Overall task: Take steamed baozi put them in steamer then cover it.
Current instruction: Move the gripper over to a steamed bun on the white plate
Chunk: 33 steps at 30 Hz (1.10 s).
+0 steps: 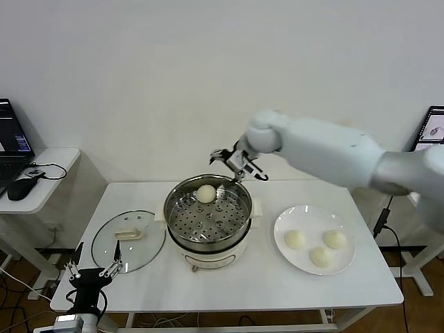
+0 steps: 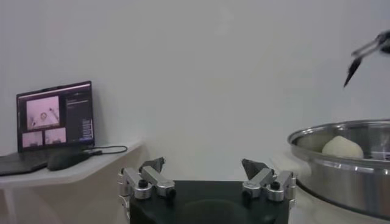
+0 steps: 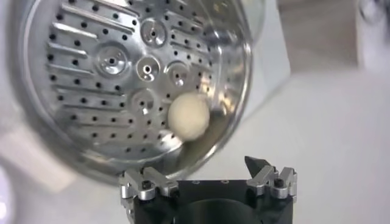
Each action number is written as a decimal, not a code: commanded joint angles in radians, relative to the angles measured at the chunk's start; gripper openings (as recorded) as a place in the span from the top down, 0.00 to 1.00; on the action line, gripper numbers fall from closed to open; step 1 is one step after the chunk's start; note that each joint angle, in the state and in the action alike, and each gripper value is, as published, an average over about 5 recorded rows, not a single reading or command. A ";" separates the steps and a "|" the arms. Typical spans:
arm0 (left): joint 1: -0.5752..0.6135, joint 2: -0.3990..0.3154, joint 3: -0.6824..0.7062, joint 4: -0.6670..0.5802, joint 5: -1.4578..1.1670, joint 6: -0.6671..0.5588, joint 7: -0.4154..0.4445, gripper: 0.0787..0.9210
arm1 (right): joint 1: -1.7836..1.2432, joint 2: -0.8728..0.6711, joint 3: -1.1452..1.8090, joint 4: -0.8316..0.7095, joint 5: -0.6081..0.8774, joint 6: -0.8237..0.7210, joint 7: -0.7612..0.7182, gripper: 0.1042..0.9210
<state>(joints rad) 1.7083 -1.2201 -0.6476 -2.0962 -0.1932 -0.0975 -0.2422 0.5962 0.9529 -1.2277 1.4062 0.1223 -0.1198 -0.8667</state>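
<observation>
The steamer (image 1: 208,239) stands mid-table with one baozi (image 1: 206,193) on its perforated tray, near the far rim. My right gripper (image 1: 239,166) hangs open just above and behind that rim, holding nothing. In the right wrist view the gripper (image 3: 207,173) is open over the table beside the steamer (image 3: 91,91), and the baozi (image 3: 189,117) lies apart from it. Three more baozi (image 1: 320,257) rest on a white plate (image 1: 312,218) to the right. The cover (image 1: 146,253) lies flat on the table left of the steamer. My left gripper (image 1: 94,270) is parked open at the table's front left corner.
A side table (image 1: 55,163) at the far left carries a laptop (image 2: 55,119) and a mouse (image 1: 21,187). A screen (image 1: 433,128) stands at the far right. The wall is close behind the table. From the left wrist, the steamer rim (image 2: 341,161) shows to one side.
</observation>
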 commanded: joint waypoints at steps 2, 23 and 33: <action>0.000 0.002 0.002 -0.002 0.001 0.003 0.001 0.12 | -0.054 -0.365 0.058 0.264 0.117 -0.327 -0.071 0.12; 0.006 0.010 -0.006 0.004 0.007 0.010 0.000 0.12 | -0.526 -0.330 0.289 0.033 -0.168 -0.215 -0.090 0.12; 0.015 0.008 -0.018 0.005 0.006 0.008 0.000 0.12 | -0.579 -0.223 0.299 -0.062 -0.207 -0.203 -0.086 0.12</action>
<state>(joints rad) 1.7238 -1.2134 -0.6649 -2.0920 -0.1873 -0.0894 -0.2424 0.0977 0.6756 -0.9591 1.4157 -0.0440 -0.3261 -0.9493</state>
